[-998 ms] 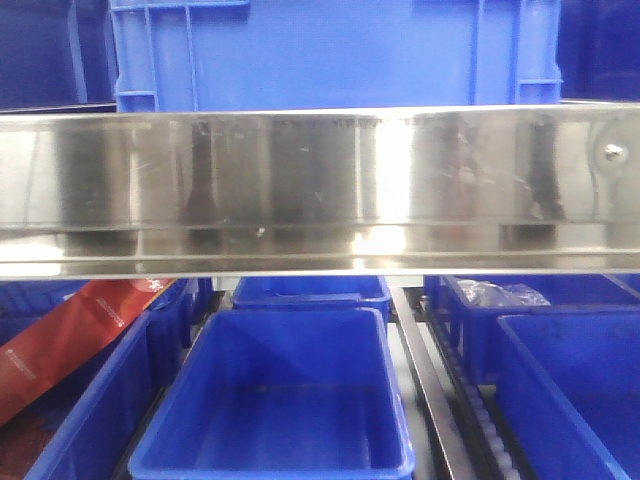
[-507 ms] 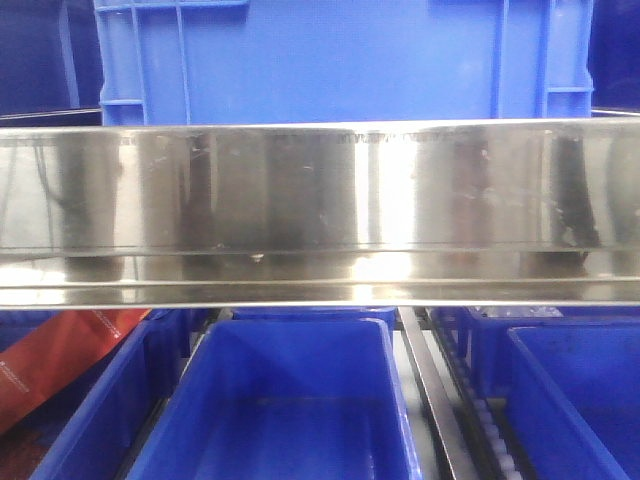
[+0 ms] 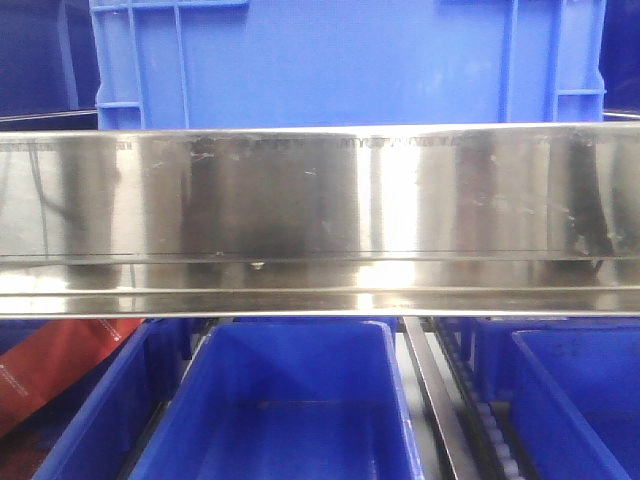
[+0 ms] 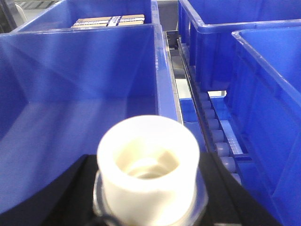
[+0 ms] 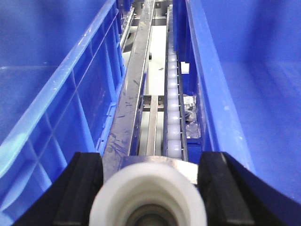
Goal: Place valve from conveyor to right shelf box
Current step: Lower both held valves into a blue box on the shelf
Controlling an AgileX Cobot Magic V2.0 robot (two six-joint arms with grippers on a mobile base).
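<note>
Your left gripper (image 4: 148, 188) is clamped around the cream-white cylindrical plastic valve (image 4: 148, 155), with the deep blue plastic box (image 4: 70, 94) ahead of and below its fingers. Your right gripper (image 5: 148, 188) pinches a second white round valve (image 5: 148, 205) above the shiny steel shelf rail (image 5: 127, 108), a blue bin (image 5: 56, 103) on each side.

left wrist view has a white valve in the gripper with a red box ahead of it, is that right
The box is blue, not red, as the left wrist view shows. The white valve is in the left gripper, with that box ahead.
</note>
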